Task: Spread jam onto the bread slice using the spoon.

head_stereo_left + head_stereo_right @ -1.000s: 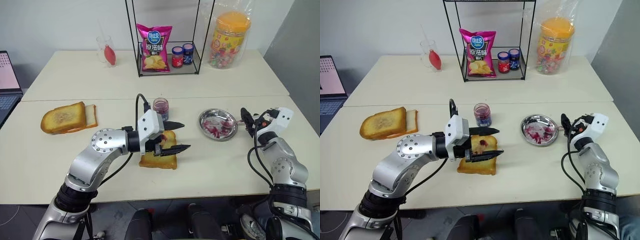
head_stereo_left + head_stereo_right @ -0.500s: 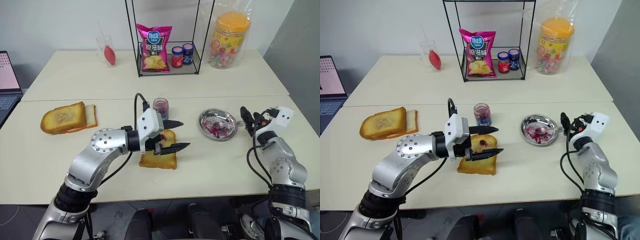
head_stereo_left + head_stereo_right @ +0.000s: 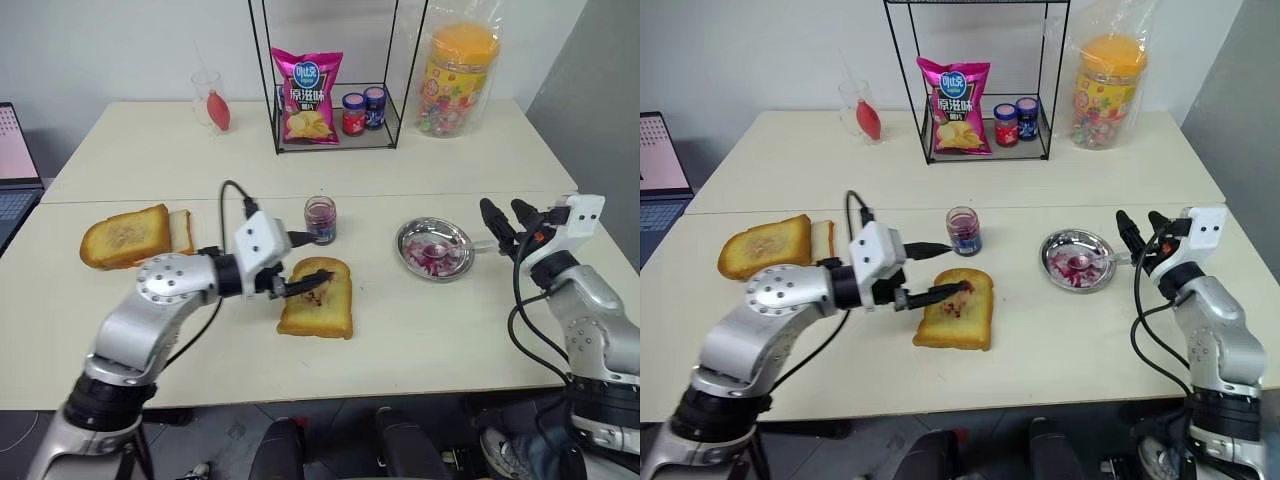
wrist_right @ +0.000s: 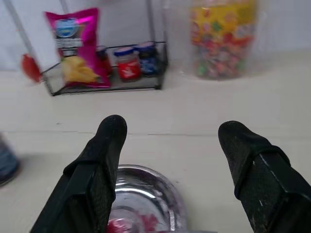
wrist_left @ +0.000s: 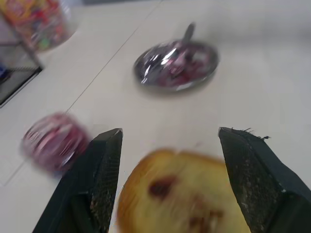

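We find the bread slice [image 3: 317, 311] lying flat on the table near its front edge, with dark smears of jam on the face toward its far end. The jam [image 3: 320, 218] sits in its small glass jar just beyond the slice, upright and apart from it. The spoon [image 3: 474, 246] rests in the round steel dish [image 3: 435, 247], bowl inside, handle lying over the rim toward the right gripper [image 3: 506, 218].

The left gripper [image 3: 305, 262] stands wide with nothing held, its lower finger well above the slice's far half; it does not touch the crust. The right gripper is likewise wide and empty, raised just beside the dish.

Risks we judge from here:
- The left finger may drag or flip the slice if the arm sweeps sideways while low.
- The jar stands between the left gripper's upper finger and the dish; a forward reach may tip it.
- The spoon handle is slim and balanced on the rim; an off-centre pinch may lever the dish or flick jam out.
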